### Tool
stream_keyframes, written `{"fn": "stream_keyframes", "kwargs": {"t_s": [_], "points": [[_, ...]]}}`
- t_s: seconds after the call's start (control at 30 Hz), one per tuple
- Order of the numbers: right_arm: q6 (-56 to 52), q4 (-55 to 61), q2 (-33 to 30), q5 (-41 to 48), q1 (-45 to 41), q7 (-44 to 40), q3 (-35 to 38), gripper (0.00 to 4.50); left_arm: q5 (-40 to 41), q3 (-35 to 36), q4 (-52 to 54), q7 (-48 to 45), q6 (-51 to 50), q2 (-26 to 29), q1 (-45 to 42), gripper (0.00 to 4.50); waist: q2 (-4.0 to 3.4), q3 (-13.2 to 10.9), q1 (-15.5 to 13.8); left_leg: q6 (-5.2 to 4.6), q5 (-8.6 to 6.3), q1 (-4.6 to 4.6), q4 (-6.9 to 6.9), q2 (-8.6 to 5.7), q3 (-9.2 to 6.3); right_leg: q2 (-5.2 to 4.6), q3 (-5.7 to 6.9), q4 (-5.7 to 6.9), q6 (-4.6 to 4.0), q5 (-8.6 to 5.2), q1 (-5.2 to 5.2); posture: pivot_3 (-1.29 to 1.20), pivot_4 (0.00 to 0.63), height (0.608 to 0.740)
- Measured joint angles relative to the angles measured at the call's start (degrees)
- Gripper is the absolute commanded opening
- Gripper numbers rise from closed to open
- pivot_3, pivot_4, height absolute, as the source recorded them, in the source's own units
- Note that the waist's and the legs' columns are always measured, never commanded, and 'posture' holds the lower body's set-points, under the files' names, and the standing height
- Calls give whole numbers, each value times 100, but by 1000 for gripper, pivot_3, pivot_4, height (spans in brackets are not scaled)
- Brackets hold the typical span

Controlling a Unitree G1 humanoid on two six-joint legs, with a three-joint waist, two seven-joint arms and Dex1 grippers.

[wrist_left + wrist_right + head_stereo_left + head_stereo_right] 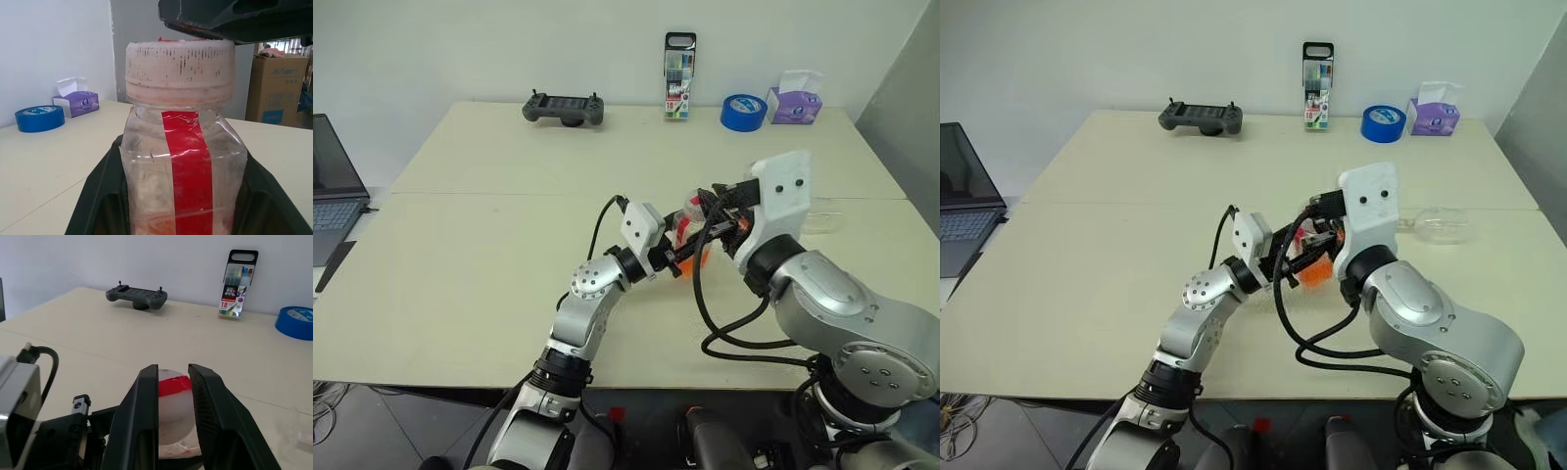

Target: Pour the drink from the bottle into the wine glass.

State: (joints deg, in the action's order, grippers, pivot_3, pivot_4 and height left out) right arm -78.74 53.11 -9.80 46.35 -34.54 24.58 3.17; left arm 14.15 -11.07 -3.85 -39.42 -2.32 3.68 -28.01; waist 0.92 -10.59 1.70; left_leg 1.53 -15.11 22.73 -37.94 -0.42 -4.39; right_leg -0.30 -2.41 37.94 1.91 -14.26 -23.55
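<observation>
My left gripper is shut on the body of the small clear bottle, holding it upright above the table's middle. A red strip runs down the bottle's side, and the orange-red drink shows low in it. The white ribbed cap is on. My right gripper comes in from the right, its two black fingers just above the top of the cap. The wine glass lies on its side on the table, to the right of both grippers.
Along the table's far edge stand a black game controller, a marker pack, a roll of blue tape and a purple tissue box. A laptop sits off the left edge. Black cables hang under the right arm.
</observation>
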Motion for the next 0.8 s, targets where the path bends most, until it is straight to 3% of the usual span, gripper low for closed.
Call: {"fn": "stream_keyframes", "kwargs": {"t_s": [0.1, 0.3, 0.63, 0.73, 0.8], "points": [[-35, 2, 156, 19, -31, -92, 16, 2283, 0, 0, 0, -1, 0, 4, 0, 1842, 0, 0, 3, 0, 0, 0, 0, 0, 0, 0, 0, -1, 0, 0, 0, 0, 150, 740], [-203, 3, 196, -20, -30, -174, 25, 4418, -4, 0, 0, 0, 0, 6, 0, 1842, 0, 0, 4, 0, 0, 0, 0, 0, 0, 0, 0, -1, 1, -1, 0, 0, 150, 740], [-438, 3, 239, -509, -16, -247, 31, 4431, -36, -4, 0, 3, 1, 3, 0, 1842, 0, 0, 3, 0, 0, 0, 1, 0, -1, 0, 0, -1, 14, -8, 0, 0, 150, 740], [-455, 3, 269, -658, -17, -335, 40, 3796, -42, -4, 0, 4, 1, 3, 0, 1842, 0, 0, 4, 0, 0, 0, 1, 0, -1, 0, 1, -2, 14, -8, 0, 0, 150, 740], [-479, 3, 330, -733, -18, -353, 61, 3110, -53, -6, 0, 7, 1, 2, 0, 1842, 0, 0, 3, 0, 0, 0, 2, 0, -1, 0, 1, -2, 14, -8, 0, 0, 150, 740]]}}
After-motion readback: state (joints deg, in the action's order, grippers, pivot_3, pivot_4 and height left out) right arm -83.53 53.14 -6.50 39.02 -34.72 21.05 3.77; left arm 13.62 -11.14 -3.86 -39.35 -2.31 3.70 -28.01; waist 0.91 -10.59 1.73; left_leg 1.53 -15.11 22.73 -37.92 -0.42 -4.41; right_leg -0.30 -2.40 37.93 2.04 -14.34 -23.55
